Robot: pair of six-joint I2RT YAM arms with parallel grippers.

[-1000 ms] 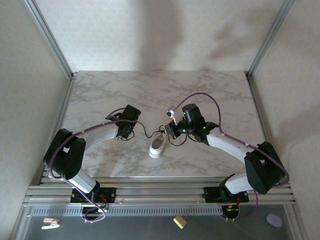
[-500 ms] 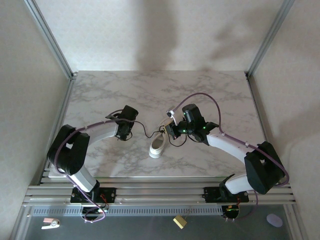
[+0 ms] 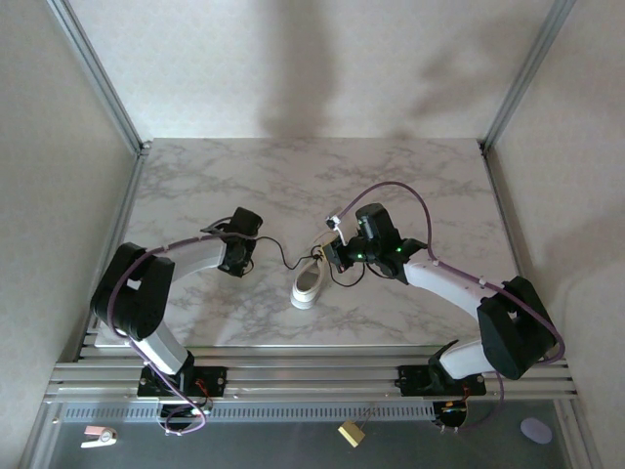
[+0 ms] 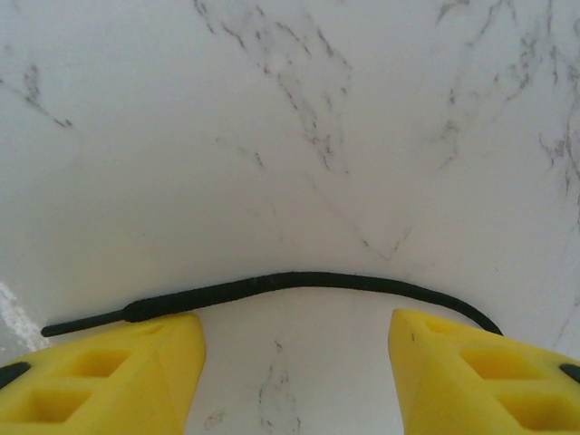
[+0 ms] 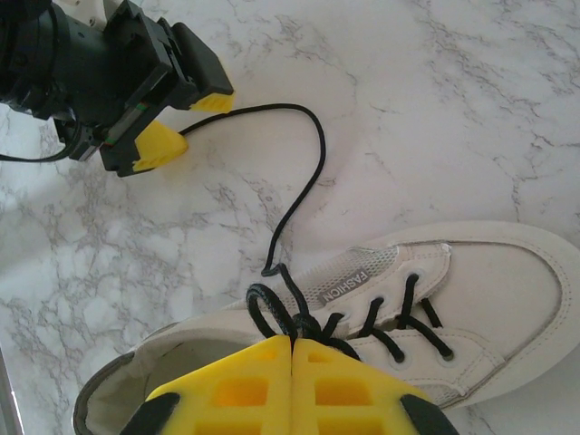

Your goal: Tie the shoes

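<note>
White low-top fabric sneaker: centre of grey-veined marble counter. Thin black cord lace trails toward 10 o'clock, lying before left gripper, jaws spread. Right gripper: jaws pressed together over the laced eyelets.

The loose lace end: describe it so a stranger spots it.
On the marble table, a white sneaker lies near the middle. One thin black lace trails from it toward the left gripper. Unlike the laces crossed on the sneaker, it lies single and flat before its open fingers.
</note>
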